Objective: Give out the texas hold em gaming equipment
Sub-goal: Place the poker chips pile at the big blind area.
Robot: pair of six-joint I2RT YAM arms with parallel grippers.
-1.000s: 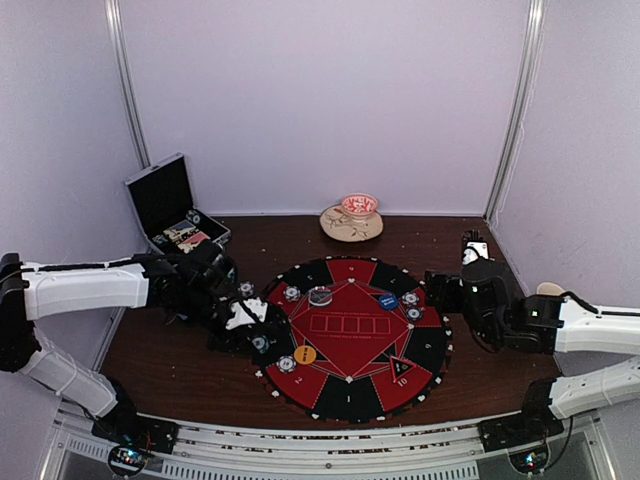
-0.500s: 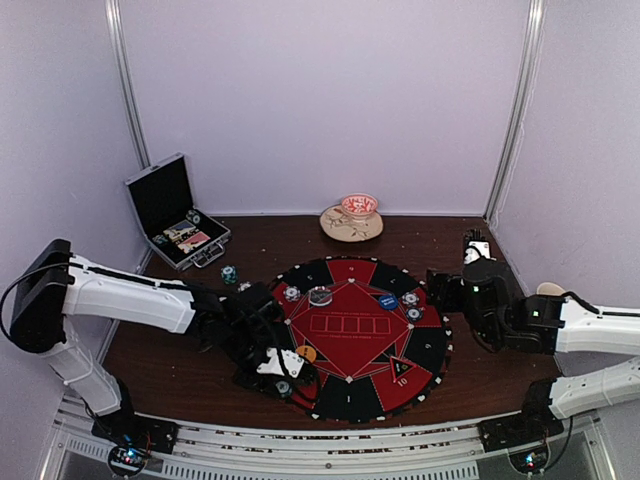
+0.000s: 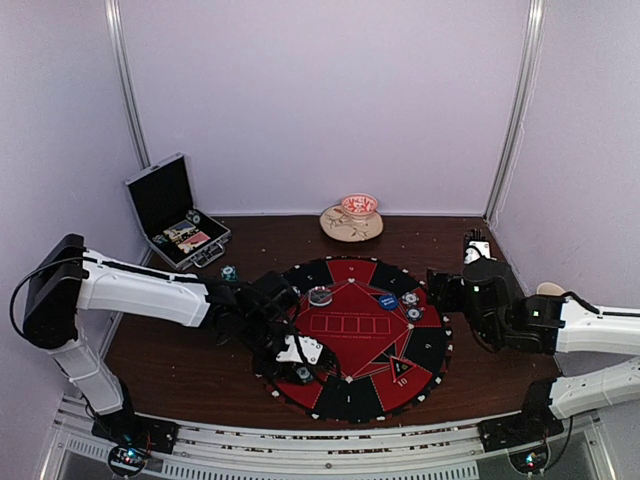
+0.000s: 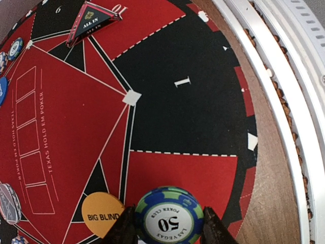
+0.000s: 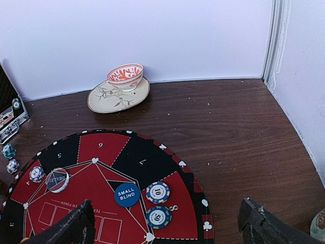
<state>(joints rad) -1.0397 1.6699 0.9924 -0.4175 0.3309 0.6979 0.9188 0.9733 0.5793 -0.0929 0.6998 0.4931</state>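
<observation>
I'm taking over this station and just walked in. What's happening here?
The left gripper is shut on a blue-and-green 50 chip, holding it over a red segment at the near edge of the round mat, next to the orange BIG BLIND disc. The right gripper is open and empty at the mat's right side. A SMALL BLIND disc, a 10 chip and a second 50 chip already lie on that side. The case sits open at the back left.
</observation>
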